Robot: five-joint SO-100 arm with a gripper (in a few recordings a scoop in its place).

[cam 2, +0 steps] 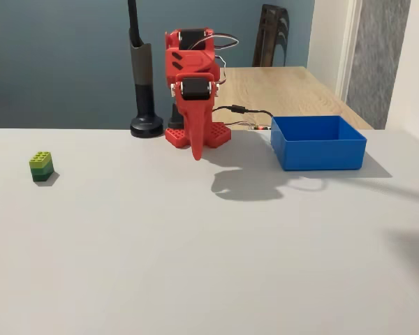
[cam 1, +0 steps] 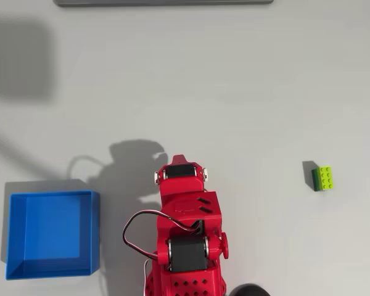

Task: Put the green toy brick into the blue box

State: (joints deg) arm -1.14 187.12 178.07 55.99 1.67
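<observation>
The green toy brick [cam 1: 324, 178] stands alone on the pale table, far right of the red arm in the overhead view and at the far left in the fixed view [cam 2: 41, 166]. The blue box [cam 1: 49, 234] sits open and empty at the lower left in the overhead view, and right of the arm in the fixed view [cam 2: 318, 143]. The arm is folded over its base. My gripper [cam 2: 197, 155] hangs pointing down close to the base, fingers together in one tapered tip with nothing held. From above, the gripper [cam 1: 179, 159] lies between box and brick, well apart from both.
A black pole on a round foot [cam 2: 144, 105] stands just left of the arm's base. Cables [cam 2: 241, 112] run from the base toward the box. A wooden table [cam 2: 293, 87] lies behind. A grey bar [cam 1: 163, 2] lines the far table edge.
</observation>
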